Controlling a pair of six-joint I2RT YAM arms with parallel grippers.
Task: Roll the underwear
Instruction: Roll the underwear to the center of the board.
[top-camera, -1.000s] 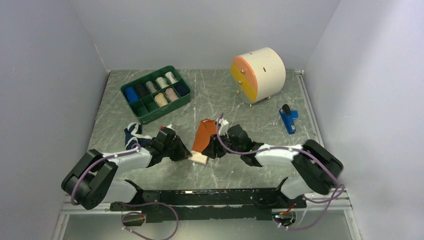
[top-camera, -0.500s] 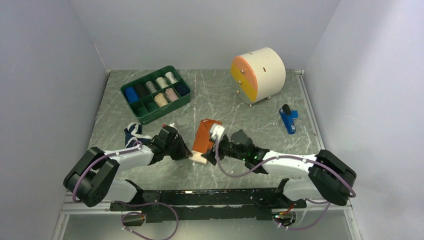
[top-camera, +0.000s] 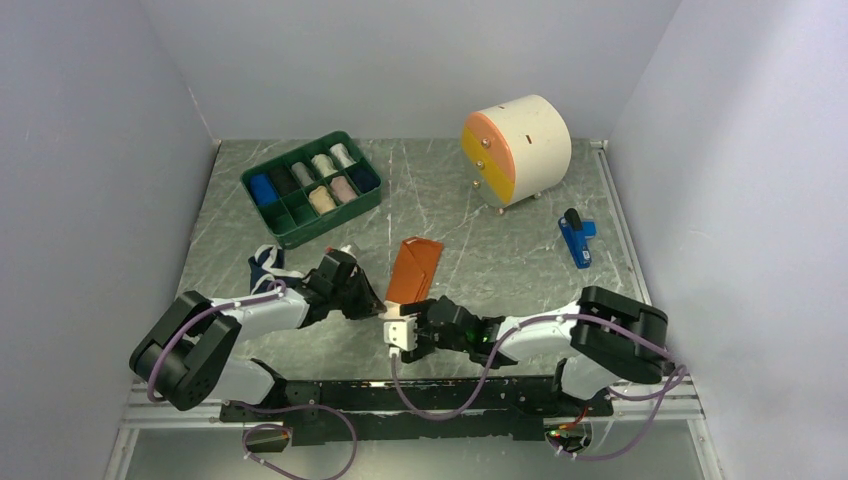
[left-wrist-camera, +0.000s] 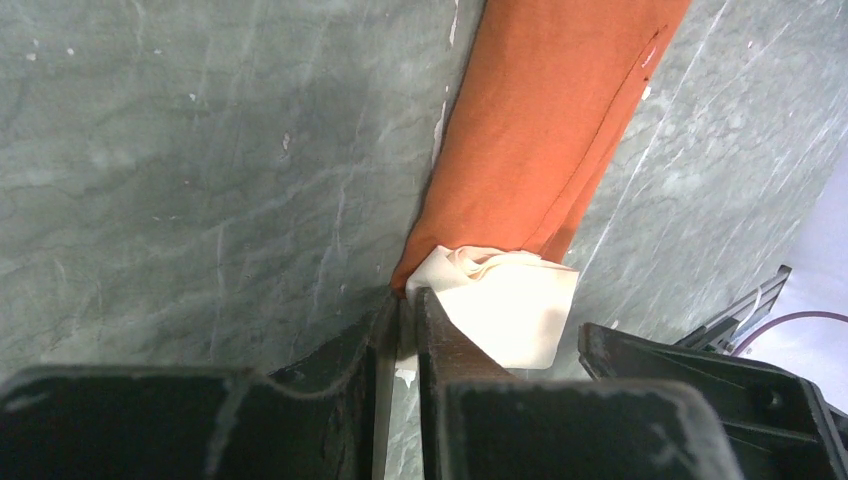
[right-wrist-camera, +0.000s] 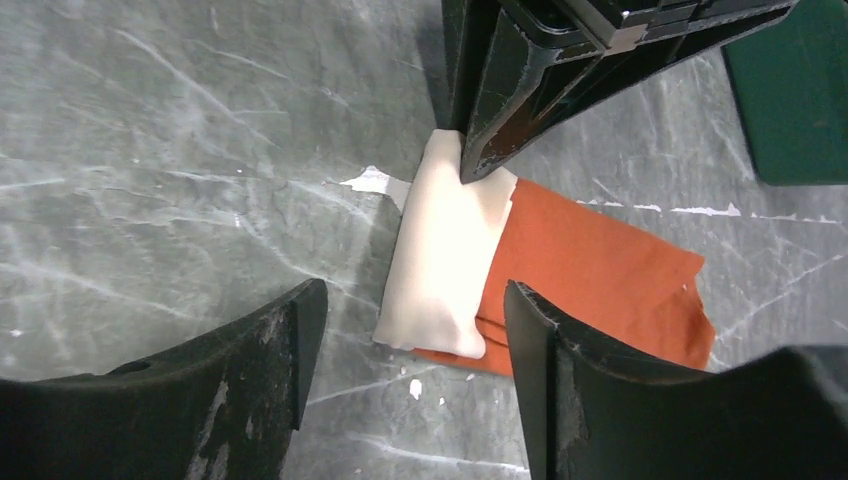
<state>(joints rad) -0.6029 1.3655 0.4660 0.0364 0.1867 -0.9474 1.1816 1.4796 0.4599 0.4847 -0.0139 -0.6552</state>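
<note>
Table (top-camera: 500, 250), one orange underwear (top-camera: 413, 270), one navy underwear (top-camera: 265, 266)

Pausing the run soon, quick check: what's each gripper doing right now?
Left gripper: closed, pinching the cream end of the orange underwear.
Right gripper: open, holding nothing.

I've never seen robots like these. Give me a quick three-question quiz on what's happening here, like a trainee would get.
1. True or false: the right gripper is clamped on the orange underwear.
2. Which gripper pinches its cream end? A. left gripper B. right gripper
3. Fill in: the navy underwear lies beside the ___ arm.
Key: 1 false; 2 A; 3 left.
</note>
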